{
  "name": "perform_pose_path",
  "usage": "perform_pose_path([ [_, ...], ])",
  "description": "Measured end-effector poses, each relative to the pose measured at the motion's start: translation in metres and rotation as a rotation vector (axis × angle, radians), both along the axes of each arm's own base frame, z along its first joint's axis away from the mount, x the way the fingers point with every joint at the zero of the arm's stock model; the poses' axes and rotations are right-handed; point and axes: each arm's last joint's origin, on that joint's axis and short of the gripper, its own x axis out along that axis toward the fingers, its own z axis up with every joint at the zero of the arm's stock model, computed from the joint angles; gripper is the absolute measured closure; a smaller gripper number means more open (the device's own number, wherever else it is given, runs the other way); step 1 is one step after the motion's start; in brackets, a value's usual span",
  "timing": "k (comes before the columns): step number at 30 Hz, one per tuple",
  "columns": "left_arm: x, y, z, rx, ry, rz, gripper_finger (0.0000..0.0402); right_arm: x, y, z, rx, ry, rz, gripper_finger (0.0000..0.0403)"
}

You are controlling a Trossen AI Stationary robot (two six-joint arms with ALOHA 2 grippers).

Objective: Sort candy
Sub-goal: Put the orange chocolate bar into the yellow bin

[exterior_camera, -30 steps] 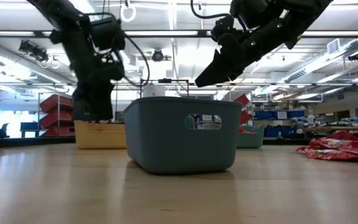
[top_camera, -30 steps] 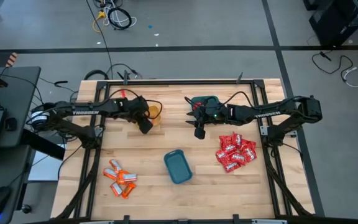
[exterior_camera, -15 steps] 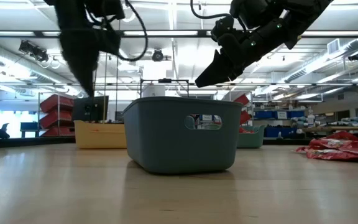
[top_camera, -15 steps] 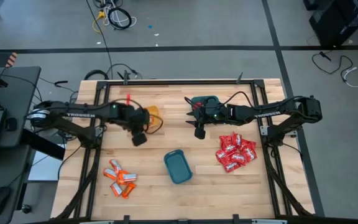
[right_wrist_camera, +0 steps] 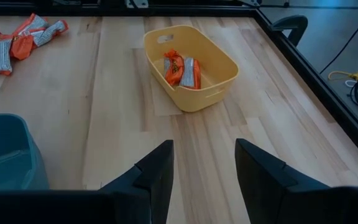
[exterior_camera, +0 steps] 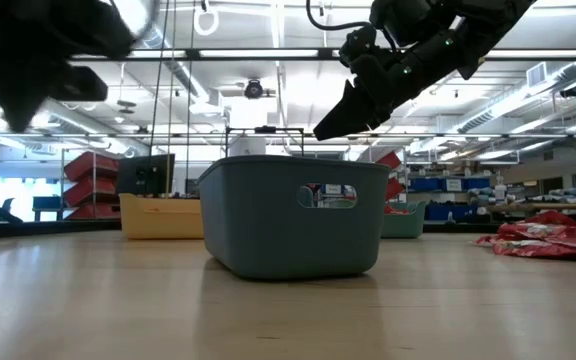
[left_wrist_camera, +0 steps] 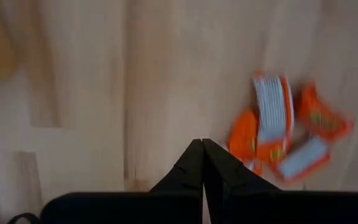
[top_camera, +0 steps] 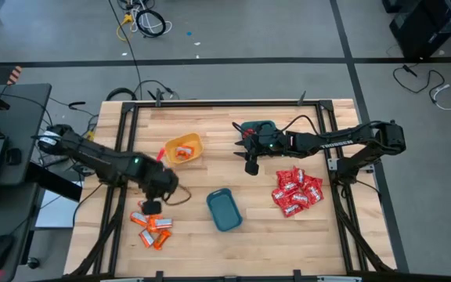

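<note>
The candy lies in two piles: orange-and-white packets (top_camera: 151, 227) near the table's left front, and red packets (top_camera: 296, 192) at the right. More orange-and-white packets (right_wrist_camera: 180, 68) lie in the yellow bin (top_camera: 184, 149). My left gripper (top_camera: 152, 206) points down just beyond the far edge of the orange pile (left_wrist_camera: 278, 130), shut with nothing between its fingers (left_wrist_camera: 202, 149). My right gripper (top_camera: 250, 166) hangs open and empty (right_wrist_camera: 204, 162) above the table's middle, beyond the teal bin (top_camera: 224, 209).
A second teal bin (top_camera: 258, 128) stands at the far edge under my right arm. The near teal bin (exterior_camera: 293, 215) stands mid-table between the two piles. Bare wood lies along the front edge (top_camera: 288, 251).
My left gripper has swung from over the yellow bin toward the table's near left, ending above the orange-and-white pile. The yellow bin, with packets in it, now shows clear of the arm. My right arm has kept still.
</note>
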Motion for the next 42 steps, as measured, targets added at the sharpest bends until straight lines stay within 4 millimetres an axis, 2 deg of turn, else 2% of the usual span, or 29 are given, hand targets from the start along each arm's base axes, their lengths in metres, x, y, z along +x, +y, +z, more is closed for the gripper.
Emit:
perform_pose_path([
  [5,-0.010,-0.020,0.000,-0.006,0.022,-0.138,0.0391,0.000,0.000,0.000,-0.001,0.000,0.001,0.0247],
  [11,-0.015,-0.031,-0.005,0.015,0.059,-0.241,0.0375,0.000,0.000,0.000,-0.001,0.001,0.001,0.0247],
  [15,-0.024,-0.037,-0.015,0.013,0.111,-0.295,0.0373,0.000,0.000,0.000,-0.001,0.001,0.001,0.0247],
  [21,-0.035,-0.038,-0.034,0.014,0.188,-0.239,0.0362,0.000,0.000,0.000,-0.001,0.001,0.001,0.0247],
  [33,-0.041,-0.035,-0.060,0.026,0.209,-0.116,0.0262,0.000,0.000,0.000,-0.001,0.002,0.000,0.0240],
  [42,-0.046,-0.031,-0.074,0.073,0.209,-0.034,0.0225,0.000,0.000,0.000,0.000,0.003,0.000,0.0240],
])
